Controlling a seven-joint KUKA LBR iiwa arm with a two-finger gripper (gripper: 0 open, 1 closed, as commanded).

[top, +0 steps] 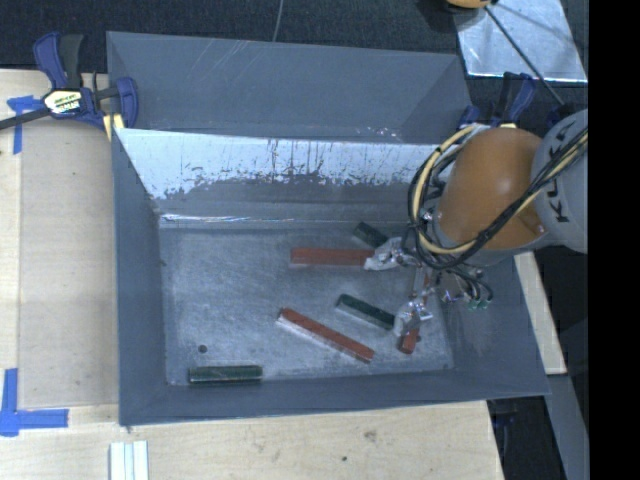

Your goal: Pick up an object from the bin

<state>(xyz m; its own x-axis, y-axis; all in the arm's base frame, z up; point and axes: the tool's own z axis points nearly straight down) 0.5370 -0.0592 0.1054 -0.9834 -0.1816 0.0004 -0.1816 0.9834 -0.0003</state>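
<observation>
My gripper is low in the right part of the bin, under the orange wrist cover. Its two silvery fingertips stand apart, open, with nothing between them. A short dark green bar lies just left of the lower fingertip. A small brown piece sits on the floor right below that tip. A reddish-brown bar lies with its right end close to the upper fingertip. A small dark block rests just above that bar's right end.
A long red-brown strip lies slanted in the middle front of the bin. A dark green bar lies along the front wall at the left. The arm and its cables hang over the bin's right side.
</observation>
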